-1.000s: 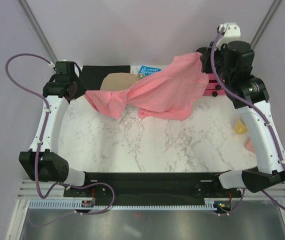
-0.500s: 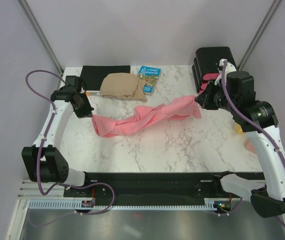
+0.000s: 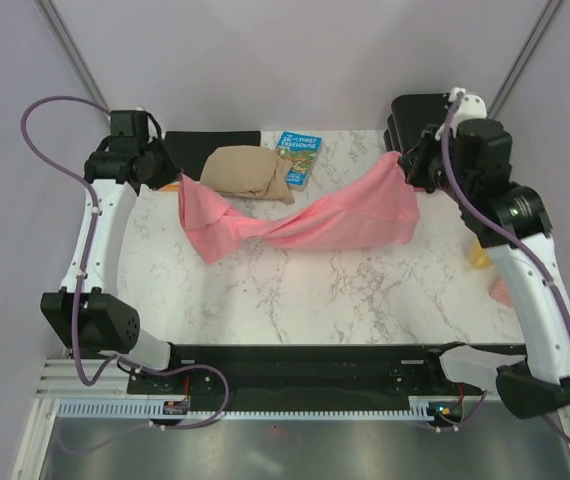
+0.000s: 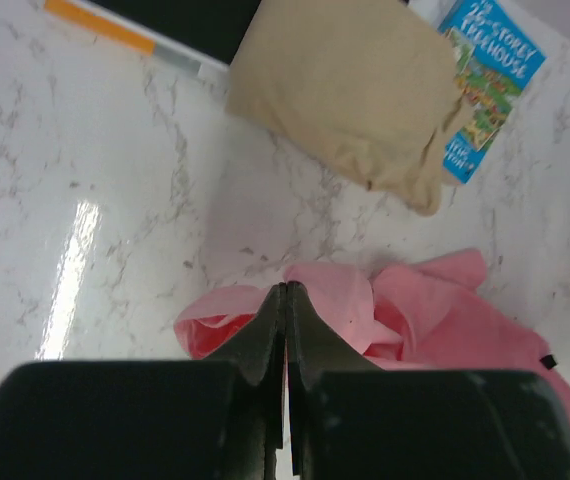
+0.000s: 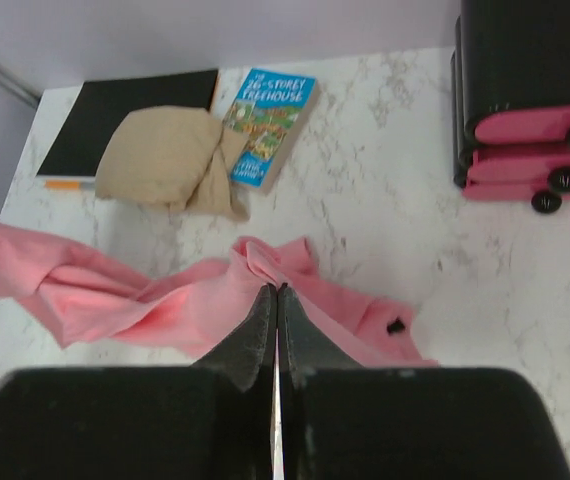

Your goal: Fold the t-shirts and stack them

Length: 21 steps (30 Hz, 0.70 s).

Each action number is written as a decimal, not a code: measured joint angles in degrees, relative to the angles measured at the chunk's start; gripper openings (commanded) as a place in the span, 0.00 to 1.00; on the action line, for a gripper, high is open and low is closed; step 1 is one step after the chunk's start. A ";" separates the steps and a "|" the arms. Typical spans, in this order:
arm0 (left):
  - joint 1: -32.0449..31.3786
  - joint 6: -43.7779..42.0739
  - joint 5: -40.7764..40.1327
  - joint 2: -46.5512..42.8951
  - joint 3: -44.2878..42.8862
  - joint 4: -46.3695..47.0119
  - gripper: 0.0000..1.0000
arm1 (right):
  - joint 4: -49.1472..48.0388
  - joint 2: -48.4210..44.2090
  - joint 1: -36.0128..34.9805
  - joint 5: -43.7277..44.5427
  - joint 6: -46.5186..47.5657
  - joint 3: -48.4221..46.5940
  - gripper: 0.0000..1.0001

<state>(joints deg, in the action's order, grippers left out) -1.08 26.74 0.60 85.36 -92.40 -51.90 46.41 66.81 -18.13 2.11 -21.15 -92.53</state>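
Note:
One salmon-pink t-shirt hangs stretched and twisted between my two grippers over the back half of the marble table. My left gripper is shut on the shirt's left end, and its fingertips pinch a fold with bunched pink cloth beyond them. My right gripper is shut on the right end, its tips closed on a ridge of cloth. A small dark label shows on the t-shirt below the right gripper. The shirt's middle sags toward the table.
A tan folded cloth bundle lies at the back, with a blue book to its right and a black pad to its left. An orange pen lies by the pad. A black box with pink drawer fronts stands back right. A yellow object sits at the right edge.
The shirt was held high and spread at the back, then dropped low as a narrow band. Both grippers have since moved back and up, still holding it, and it hangs wider.

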 measured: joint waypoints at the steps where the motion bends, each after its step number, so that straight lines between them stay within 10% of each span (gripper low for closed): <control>1: 0.00 0.22 0.22 1.33 -2.56 0.63 0.02 | -1.92 2.43 0.00 0.96 0.63 -1.38 0.00; 9: 0.00 1.66 2.08 7.15 -16.63 2.29 0.02 | -8.52 22.51 2.03 4.85 6.19 -21.20 0.00; 21: 0.00 3.48 6.16 0.57 -17.20 5.92 0.02 | -12.72 21.86 4.11 5.05 9.97 -41.62 0.00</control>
<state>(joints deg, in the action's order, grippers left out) -1.08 30.22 6.76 85.93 -109.60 -45.98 33.69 88.66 -14.02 7.16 -11.18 -134.15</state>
